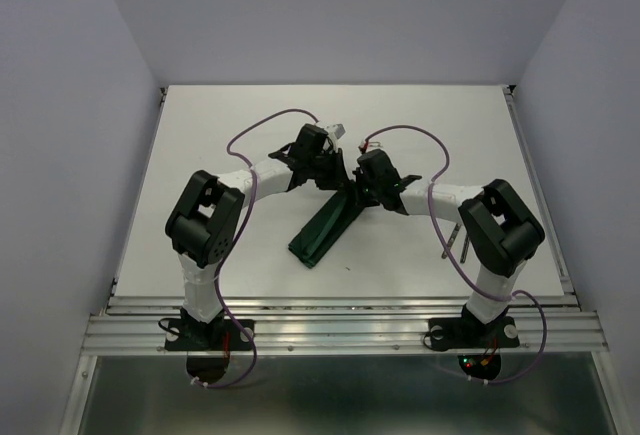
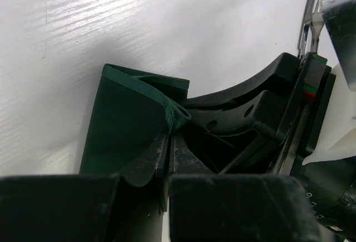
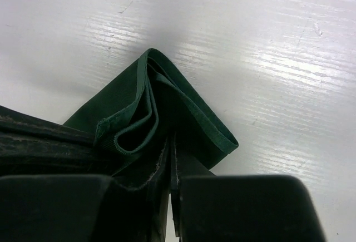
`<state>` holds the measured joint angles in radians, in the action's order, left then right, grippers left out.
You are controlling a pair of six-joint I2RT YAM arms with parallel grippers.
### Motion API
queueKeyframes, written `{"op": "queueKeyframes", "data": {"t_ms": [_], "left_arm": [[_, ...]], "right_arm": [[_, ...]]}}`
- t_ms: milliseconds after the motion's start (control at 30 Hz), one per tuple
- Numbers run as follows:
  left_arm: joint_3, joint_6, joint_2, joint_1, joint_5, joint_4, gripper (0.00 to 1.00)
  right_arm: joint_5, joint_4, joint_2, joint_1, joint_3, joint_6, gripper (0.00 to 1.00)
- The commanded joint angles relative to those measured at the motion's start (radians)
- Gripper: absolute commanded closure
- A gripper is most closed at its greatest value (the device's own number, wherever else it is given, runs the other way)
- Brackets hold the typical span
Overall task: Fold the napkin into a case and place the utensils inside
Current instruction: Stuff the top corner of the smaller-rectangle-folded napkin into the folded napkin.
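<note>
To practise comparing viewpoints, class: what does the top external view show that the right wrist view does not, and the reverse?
Only the top view: the left arm, the right arm, the utensils lying beside it, and the napkin as one long narrow strip. Only the right wrist view: the cloth's stacked layers and hem, pinched in the closed right claw. Both: the dark green napkin on the white table.
</note>
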<state>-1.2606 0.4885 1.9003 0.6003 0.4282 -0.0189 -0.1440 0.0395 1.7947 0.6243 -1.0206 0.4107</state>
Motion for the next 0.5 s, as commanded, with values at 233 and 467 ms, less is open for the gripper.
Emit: {"op": "queueKeyframes", "data": {"t_ms": [233,467], "left_arm": [[0.015,0.005,-0.038,-0.002,0.023,-0.029,1.00],[0.013,0.010,-0.029,-0.002,0.027,-0.030,1.00]], "right_arm": [[-0.008,-0.055,-0.035,0.018,-0.009,-0.010,0.75],[0.006,-0.069,-0.043,0.028,-0.007,-0.019,0.73]]}}
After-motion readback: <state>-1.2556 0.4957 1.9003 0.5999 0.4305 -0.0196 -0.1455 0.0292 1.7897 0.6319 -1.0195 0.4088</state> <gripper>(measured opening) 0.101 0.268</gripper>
